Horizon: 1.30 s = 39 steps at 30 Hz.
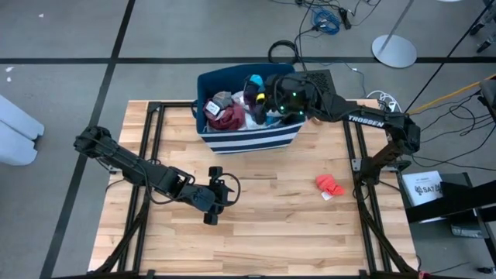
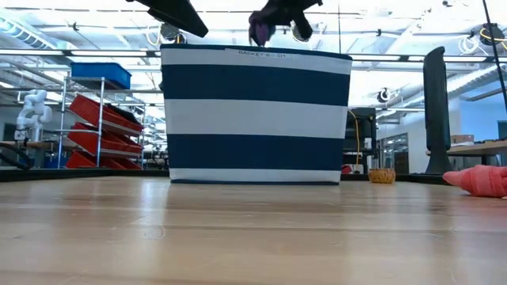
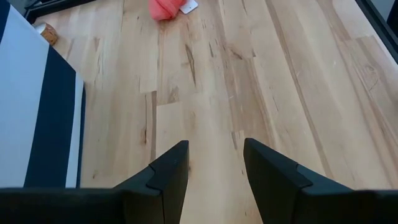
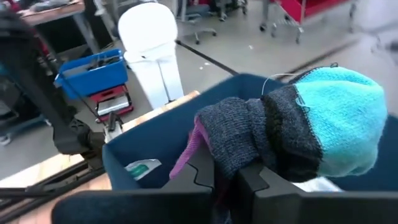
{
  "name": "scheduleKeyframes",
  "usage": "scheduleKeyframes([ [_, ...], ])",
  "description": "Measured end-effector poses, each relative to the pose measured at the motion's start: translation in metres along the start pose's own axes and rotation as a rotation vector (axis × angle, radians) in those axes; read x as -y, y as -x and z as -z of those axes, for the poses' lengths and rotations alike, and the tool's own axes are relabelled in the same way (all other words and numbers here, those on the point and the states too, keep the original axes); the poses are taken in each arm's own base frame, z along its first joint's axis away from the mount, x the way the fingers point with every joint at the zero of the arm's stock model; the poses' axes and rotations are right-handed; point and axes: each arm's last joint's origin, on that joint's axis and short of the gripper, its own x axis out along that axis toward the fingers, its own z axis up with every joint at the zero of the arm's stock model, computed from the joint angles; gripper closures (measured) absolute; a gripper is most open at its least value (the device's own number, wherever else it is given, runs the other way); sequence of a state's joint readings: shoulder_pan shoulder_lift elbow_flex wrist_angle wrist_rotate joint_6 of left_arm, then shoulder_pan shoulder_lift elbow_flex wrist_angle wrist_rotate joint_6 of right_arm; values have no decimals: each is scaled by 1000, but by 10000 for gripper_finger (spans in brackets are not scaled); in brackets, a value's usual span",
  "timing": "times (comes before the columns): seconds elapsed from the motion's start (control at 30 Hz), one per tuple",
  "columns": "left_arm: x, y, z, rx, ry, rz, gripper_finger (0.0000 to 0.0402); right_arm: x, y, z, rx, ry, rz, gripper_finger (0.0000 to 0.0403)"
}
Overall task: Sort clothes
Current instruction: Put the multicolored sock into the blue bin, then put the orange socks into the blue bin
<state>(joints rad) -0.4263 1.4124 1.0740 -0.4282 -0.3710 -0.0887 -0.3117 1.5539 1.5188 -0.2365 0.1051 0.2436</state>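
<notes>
A dark grey and blue knit garment is being gripped in the closed right gripper above the striped bin at the table's far edge, while the left gripper is being held open and empty near the table's middle; letting the garment go into the bin is judged next.

Both arms are dark, near black, built of slim tubular links joined by chunkier rounded housings. The right arm, at the upper right of the high view, carries white "TROSSEN" lettering along its forearm, and small green lights glow on its wrist block at upper centre. The left arm, at the lower left, is plain matte black. The left gripper has two flat, wedge-shaped black fingers with stepped, angular inner edges. Black cables trail from the right arm's base.
</notes>
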Motion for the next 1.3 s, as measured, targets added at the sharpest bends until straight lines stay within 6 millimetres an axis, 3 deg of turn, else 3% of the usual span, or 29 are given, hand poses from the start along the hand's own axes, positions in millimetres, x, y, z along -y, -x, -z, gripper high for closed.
scheduleKeyframes([
  [0.37,0,0,0,0,0,0,237,28,0,10,-145,-117,117,378],
  [0.57,0,0,0,0,0,0,237,28,1,15,-192,-71,124,354],
  [1.03,0,0,0,0,-5,0,237,32,2,20,-241,-55,166,250],
  [1.3,-2,2,-2,20,-72,-38,237,33,3,23,-275,-48,173,220],
])
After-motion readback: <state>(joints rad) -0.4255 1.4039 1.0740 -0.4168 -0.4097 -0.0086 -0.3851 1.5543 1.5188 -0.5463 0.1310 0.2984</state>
